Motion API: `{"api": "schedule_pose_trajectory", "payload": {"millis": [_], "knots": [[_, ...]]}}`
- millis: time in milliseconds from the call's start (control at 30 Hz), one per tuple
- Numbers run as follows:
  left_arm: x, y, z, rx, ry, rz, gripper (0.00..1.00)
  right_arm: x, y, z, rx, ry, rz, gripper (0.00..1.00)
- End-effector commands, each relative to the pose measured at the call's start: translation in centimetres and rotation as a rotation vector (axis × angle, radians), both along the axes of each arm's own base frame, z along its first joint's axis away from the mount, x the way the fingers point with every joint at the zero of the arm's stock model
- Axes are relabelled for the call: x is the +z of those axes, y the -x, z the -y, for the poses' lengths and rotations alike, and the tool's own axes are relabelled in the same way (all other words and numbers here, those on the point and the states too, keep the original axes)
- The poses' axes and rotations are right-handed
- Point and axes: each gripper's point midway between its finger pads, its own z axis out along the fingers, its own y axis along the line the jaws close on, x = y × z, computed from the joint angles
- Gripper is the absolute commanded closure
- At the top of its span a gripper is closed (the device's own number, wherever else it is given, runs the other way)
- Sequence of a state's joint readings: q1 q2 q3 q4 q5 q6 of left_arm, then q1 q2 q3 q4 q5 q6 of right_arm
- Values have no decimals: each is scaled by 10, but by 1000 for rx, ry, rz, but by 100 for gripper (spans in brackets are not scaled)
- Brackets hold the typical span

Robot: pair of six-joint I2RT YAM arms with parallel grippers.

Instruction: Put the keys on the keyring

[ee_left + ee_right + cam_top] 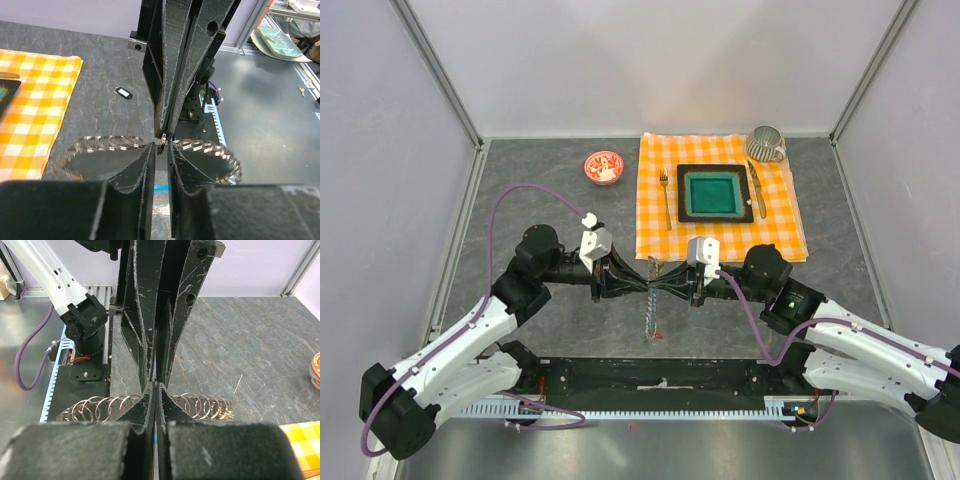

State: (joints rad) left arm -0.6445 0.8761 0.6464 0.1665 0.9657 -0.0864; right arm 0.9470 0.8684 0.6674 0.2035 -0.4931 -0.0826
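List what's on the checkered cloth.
On the cloth: a green plate, a fork to its left, a knife to its right, a grey cup at the far right corner. Anything under the plate is hidden.

Pale lilac walls point(620, 60), grey mottled table point(540, 160), aluminium frame posts point(437, 70)

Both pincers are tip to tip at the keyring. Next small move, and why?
Probably ease the left pincer a touch forward. It and the right pincer meet tip to tip at the keyring, with a small metal piece pinched at the right tips; whether that piece is on the coil yet is unclear.
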Motion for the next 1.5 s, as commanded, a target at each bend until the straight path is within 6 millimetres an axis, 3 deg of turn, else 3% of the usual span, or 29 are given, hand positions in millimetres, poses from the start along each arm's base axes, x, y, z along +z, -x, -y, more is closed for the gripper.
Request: {"api": "schedule_pose_trajectory", "payload": {"millis": [0,100,333,467,667,900,1167,1467], "knots": [[10,-4,3,2,14,44,82,25,1,-1,7,-85,52,100],[7,-3,4,0,8,39,98,20,2,-3,13,-77,35,100],[-11,-7,3,95,-5,38,98,-6,-5,-2,-39,-21,-52,100],[-45,-22,0,228,-65,16,98,-30,-4,5,-60,50,-121,68],[-71,-23,3,281,-151,17,98,-49,-8,21,-157,117,-211,50],[-71,-22,3,288,-187,71,98,-75,-14,27,-206,228,-238,50],[-61,-18,2,281,-181,88,98,-78,-13,18,-165,221,-233,53],[-62,-23,-2,350,-73,103,98,-73,-15,10,-170,69,-244,58]]}}
